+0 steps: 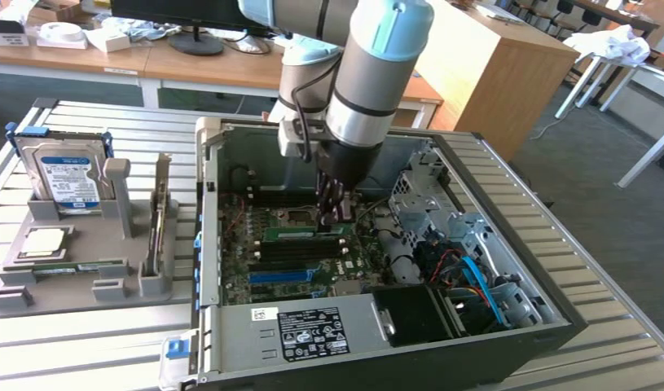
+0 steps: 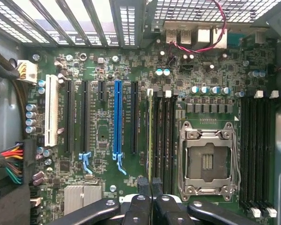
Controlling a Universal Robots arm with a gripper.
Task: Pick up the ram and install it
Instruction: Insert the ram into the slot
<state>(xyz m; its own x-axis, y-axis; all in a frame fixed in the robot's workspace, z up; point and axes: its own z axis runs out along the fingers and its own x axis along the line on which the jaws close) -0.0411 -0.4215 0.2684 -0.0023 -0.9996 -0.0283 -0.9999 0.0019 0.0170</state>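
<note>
The ram [image 1: 305,232] is a thin green stick held on edge above the memory slots of the motherboard [image 2: 103,122], beside the empty processor socket [image 2: 207,161]. In the wrist view the ram [image 2: 150,136] shows edge-on, running up to my fingertips. My gripper [image 1: 334,215] reaches straight down into the open computer case [image 1: 310,334] and meets the ram at the end nearer the exterior view's right. The two black fingers [image 2: 144,186] stand pressed together with the ram's end between them. My gripper [image 2: 151,186] is shut on it.
A grey holder [image 1: 49,289] on the exterior view's left carries a hard drive [image 1: 62,175], a square silver processor [image 1: 44,241], a flat green stick [image 1: 76,266] and an upright expansion card [image 1: 158,220]. Drive cage and cables [image 1: 473,269] crowd the case's right side.
</note>
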